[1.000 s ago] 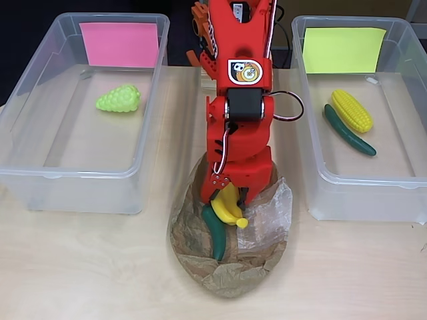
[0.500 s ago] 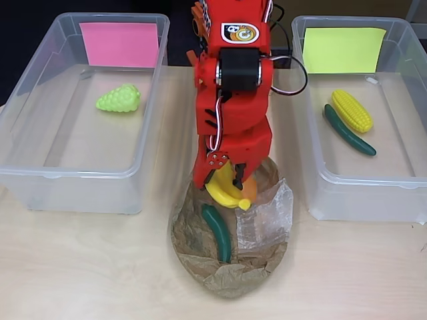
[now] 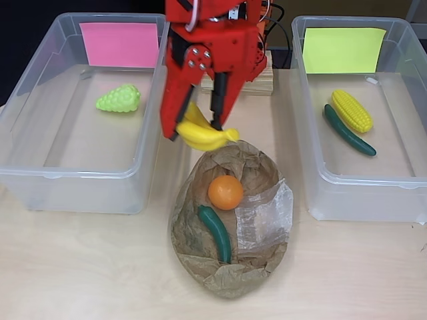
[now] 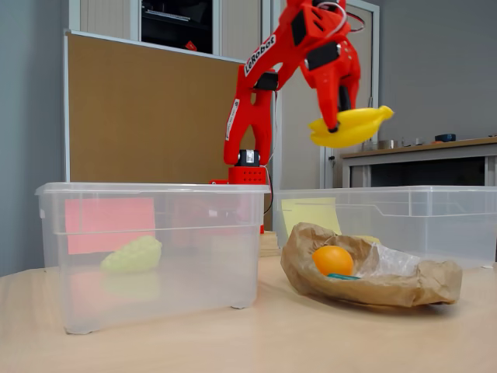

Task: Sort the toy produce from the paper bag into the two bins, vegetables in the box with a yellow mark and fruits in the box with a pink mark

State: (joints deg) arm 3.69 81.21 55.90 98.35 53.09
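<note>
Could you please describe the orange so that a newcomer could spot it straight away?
Find the crumpled paper bag lying open between the two clear bins. Inside it, the orange sits just above a dark green vegetable; it is the one round, orange-coloured thing.

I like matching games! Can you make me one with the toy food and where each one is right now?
Things:
1. banana
2. orange
3. grapes
4. corn

Places:
A. in the bin with the yellow mark
B. lying in the paper bag
C. held up in the air by the gripper
D. in the bin with the pink mark

Right pairs: 1-C, 2-B, 3-D, 4-A
</note>
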